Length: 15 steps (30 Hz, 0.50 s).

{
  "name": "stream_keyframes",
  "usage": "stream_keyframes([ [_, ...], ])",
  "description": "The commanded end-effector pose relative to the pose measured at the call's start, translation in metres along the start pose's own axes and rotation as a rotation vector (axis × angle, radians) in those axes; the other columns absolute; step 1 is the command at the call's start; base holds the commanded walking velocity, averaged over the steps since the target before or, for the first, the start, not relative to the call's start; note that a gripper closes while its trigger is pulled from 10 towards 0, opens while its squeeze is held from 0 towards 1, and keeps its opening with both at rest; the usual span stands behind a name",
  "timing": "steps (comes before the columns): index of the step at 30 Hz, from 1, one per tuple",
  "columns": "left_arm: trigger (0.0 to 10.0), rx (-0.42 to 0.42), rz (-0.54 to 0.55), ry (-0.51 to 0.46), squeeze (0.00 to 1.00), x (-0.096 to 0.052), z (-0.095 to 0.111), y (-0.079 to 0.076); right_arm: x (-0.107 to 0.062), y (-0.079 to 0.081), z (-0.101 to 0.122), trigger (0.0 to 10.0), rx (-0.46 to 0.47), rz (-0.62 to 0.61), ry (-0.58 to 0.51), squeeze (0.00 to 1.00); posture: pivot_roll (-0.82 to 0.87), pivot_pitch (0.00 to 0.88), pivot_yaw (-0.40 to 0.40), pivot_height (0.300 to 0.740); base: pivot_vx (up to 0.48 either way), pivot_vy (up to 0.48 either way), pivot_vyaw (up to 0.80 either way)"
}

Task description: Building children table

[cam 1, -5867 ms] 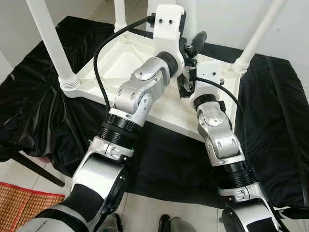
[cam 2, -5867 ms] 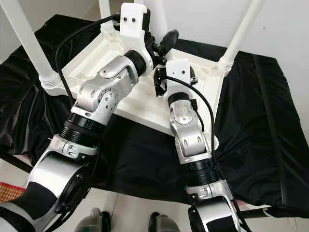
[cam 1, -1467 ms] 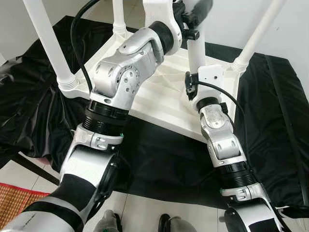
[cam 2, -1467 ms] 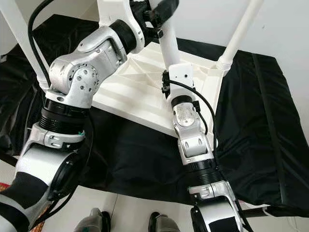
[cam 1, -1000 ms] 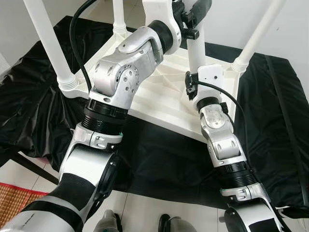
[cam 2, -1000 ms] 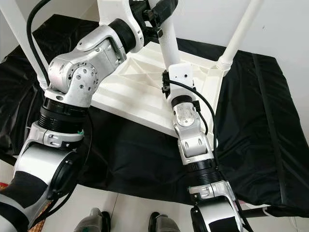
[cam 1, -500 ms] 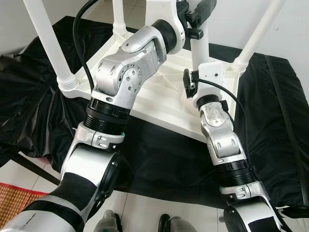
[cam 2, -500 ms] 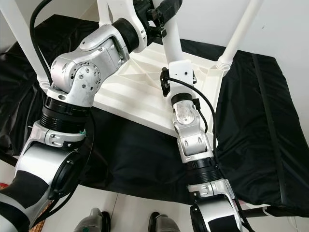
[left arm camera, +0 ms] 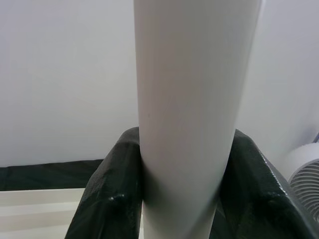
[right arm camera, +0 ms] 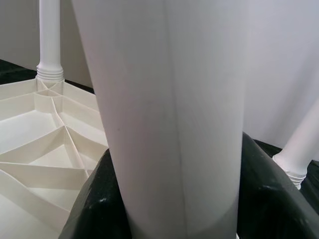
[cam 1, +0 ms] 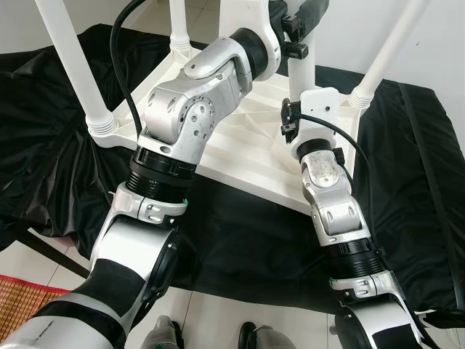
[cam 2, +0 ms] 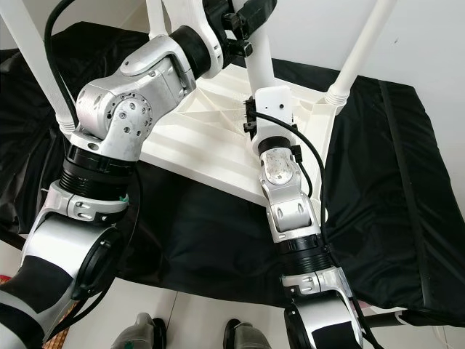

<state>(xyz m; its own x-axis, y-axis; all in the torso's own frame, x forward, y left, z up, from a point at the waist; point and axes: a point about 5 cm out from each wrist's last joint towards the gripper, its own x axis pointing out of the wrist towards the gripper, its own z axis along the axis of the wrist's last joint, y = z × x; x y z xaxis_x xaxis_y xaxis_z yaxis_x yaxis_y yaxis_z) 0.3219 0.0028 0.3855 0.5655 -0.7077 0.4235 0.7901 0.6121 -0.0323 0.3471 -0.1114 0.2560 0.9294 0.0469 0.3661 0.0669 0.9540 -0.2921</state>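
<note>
The white children's table [cam 1: 240, 149] lies upside down on a black cloth, its ribbed underside up. Three white legs stand in its corners: near left [cam 1: 78, 73], far [cam 1: 179, 25] and right [cam 1: 383, 62]. A fourth white leg [cam 1: 300, 69] stands nearly upright over the near right corner. High up, my left gripper [cam 1: 296, 29] is shut on this leg, black fingers [left arm camera: 109, 199] on both sides. Lower down, close to the table, my right gripper [right arm camera: 182, 209] is shut on the same leg, its fingers [right arm camera: 266, 194] hugging it.
The black cloth [cam 1: 410, 182] covers a low platform and hangs over its front edge. Tiled floor and a red woven mat [cam 1: 14, 309] lie at the near left. A white wall stands behind. A fan grille [left arm camera: 305, 172] appears in the left wrist view.
Since 5.9 s ago my left arm has risen and the fourth leg stands up between both grippers. In the last half second the right wrist shifted slightly right along with the leg.
</note>
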Motion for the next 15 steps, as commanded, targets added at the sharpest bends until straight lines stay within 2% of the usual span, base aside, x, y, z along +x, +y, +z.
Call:
stream_keyframes([
  [1,10.0,0.021,-0.217,-0.036,0.0,0.003,0.0085,-0.0246,0.0012,-0.0013,0.0063,0.0,0.016,-0.015,-0.013,0.0,0.06,0.147,-0.026,0.74,0.0,0.0,0.0],
  [2,10.0,0.026,-0.221,-0.036,0.0,0.0028,0.0082,-0.0261,0.0015,-0.0022,0.006,2.1,0.018,-0.022,-0.009,0.0,0.06,0.144,-0.027,0.74,0.0,0.0,0.0],
  [3,10.0,0.029,-0.223,-0.035,0.0,0.0026,0.0079,-0.027,0.0017,-0.0028,0.0058,2.1,0.02,-0.027,-0.006,0.0,0.06,0.144,-0.027,0.74,0.0,0.0,0.0],
  [4,10.0,0.034,-0.225,-0.035,0.0,0.0023,0.0077,-0.028,0.002,-0.0031,0.0057,3.2,0.016,-0.031,-0.006,0.0,0.07,0.141,-0.028,0.74,0.0,0.0,0.0],
  [5,10.0,0.034,-0.225,-0.035,0.0,0.0023,0.0077,-0.028,0.002,-0.0031,0.0057,3.2,0.016,-0.031,-0.006,0.0,0.07,0.141,-0.028,0.74,0.0,0.0,0.0],
  [6,10.0,0.019,-0.232,-0.035,0.02,0.0016,0.0076,-0.0298,0.0024,-0.0036,0.0049,10.0,0.023,-0.037,0.001,0.0,0.07,0.141,-0.028,0.74,0.0,0.0,0.0],
  [7,10.0,0.004,-0.24,-0.038,1.0,0.001,0.0079,-0.031,0.0028,-0.0043,0.0043,10.0,0.022,-0.044,0.007,0.0,0.07,0.139,-0.03,0.74,0.0,0.0,0.0],
  [10,10.0,-0.04,-0.259,-0.04,1.0,-0.0009,0.0081,-0.0323,0.0033,-0.0065,0.0021,10.0,0.035,-0.067,0.021,0.0,0.07,0.136,-0.029,0.74,0.0,0.0,0.0],
  [14,10.0,-0.048,-0.262,-0.03,1.0,-0.002,0.0067,-0.0318,0.003,-0.0071,0.0014,10.0,0.043,-0.073,0.025,0.0,0.07,0.136,-0.029,0.74,0.0,0.0,0.0],
  [15,10.0,-0.056,-0.266,-0.024,0.19,-0.0026,0.0057,-0.0317,0.0026,-0.0075,0.0008,10.0,0.047,-0.078,0.027,0.0,0.07,0.133,-0.028,0.74,0.0,0.0,0.0],
])
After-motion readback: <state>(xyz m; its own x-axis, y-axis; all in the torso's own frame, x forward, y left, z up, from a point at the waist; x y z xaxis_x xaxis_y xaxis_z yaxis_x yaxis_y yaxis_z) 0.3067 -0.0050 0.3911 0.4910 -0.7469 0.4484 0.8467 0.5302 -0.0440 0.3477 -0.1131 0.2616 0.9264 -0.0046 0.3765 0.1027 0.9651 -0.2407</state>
